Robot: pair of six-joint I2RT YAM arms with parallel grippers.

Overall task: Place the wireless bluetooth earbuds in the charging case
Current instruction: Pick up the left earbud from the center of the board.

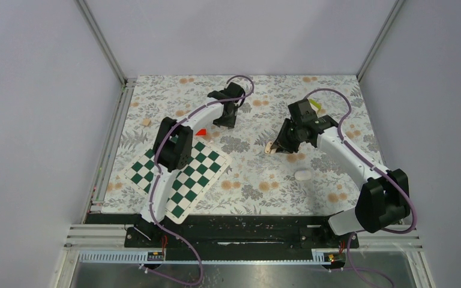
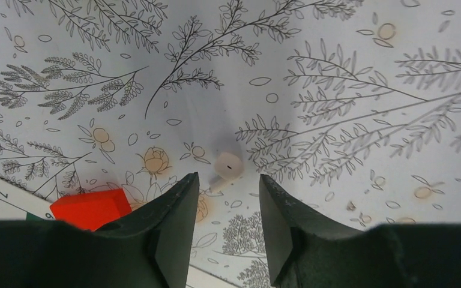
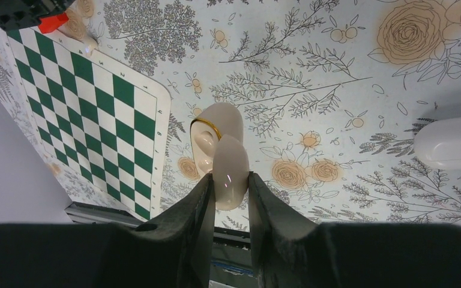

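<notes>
Floral tablecloth (image 1: 258,192) covers the bench, with a chessboard (image 1: 201,171) at left and a red block (image 2: 90,207) at its far corner. Left gripper (image 2: 228,179) hangs with jaws apart. The earbud (image 2: 228,164) lies on the cloth just past its tips, not gripped. Recommendation: lower squarely, centre the bud, close gently so it cannot skid. Right gripper (image 3: 230,179) is clamped on the charging case (image 3: 219,141), lid open, raised at centre-right. Recommendation: hold it steady, cavity upward.

Bright, even light; soft shadows
</notes>
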